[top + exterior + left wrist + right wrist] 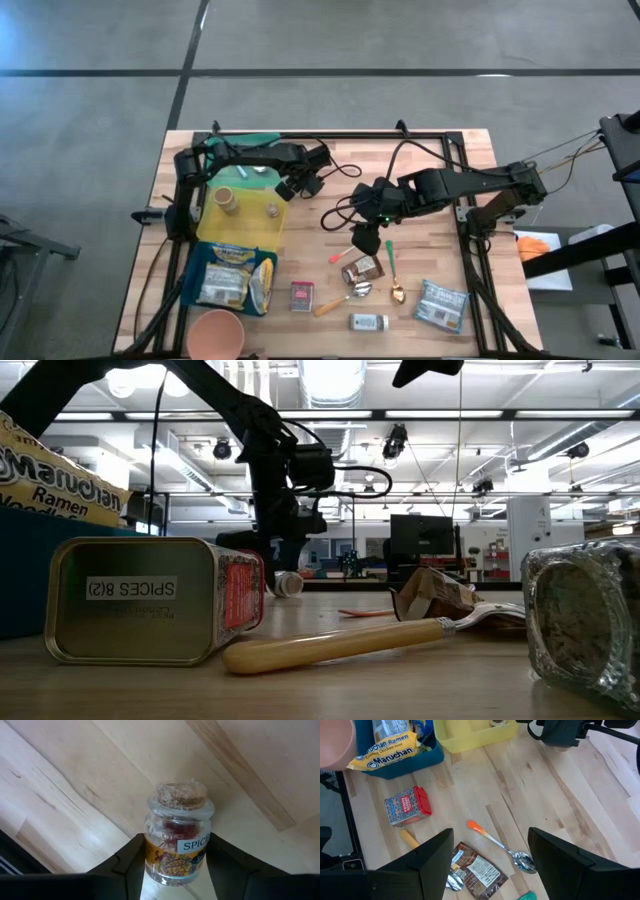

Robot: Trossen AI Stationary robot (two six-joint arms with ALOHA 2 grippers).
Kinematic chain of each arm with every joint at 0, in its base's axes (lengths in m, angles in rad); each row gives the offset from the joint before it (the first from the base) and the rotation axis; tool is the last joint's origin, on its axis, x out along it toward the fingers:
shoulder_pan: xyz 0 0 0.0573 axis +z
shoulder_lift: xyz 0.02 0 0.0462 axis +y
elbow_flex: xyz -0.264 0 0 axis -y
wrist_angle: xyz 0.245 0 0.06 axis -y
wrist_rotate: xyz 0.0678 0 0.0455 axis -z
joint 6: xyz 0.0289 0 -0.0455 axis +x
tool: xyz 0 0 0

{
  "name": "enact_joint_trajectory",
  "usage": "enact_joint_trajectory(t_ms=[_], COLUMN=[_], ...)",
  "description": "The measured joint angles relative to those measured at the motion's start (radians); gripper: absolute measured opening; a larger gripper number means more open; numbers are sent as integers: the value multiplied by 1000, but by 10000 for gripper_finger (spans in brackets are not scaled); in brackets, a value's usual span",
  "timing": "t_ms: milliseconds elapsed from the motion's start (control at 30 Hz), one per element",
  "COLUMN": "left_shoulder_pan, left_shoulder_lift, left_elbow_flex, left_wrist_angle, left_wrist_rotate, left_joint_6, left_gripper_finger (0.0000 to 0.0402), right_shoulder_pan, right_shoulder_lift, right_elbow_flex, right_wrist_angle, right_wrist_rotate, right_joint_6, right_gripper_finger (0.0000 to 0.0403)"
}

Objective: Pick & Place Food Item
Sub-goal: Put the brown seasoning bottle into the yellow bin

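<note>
The left hand [172,870] is pointing steeply down at the counter [75,795] just beside the yellow tray [250,215], and its two fingers [131,865] are standing on either side of a small glass spice jar [176,837] with a cork stopper, close against the glass. Whether they are already pressing it I cannot tell. The jar is lying on the bare wood beside the tray, not lifted, so by my reading the pick is only being started and the carry and placing are all left to do. Farther from the tray, the right hand [490,862] is hanging released and empty high above a brown packet [479,870] and an orange-handled spoon [500,846], waiting. Two small pots are sitting in the yellow tray.
</note>
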Motion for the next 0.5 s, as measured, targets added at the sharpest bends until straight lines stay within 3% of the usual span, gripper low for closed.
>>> enact_joint_trajectory(t_ms=[500], left_shoulder_pan=[-17], left_shoulder_lift=[-18], left_elbow_flex=[43], left_wrist_angle=[-36], left_wrist_rotate=[-12], left_joint_6=[-36], left_gripper_finger=[173], right_shoulder_pan=[0], right_shoulder_lift=[0], right_elbow_flex=[0], right_wrist_angle=[0], right_wrist_rotate=[0], right_joint_6=[-4], right_gripper_finger=[255])
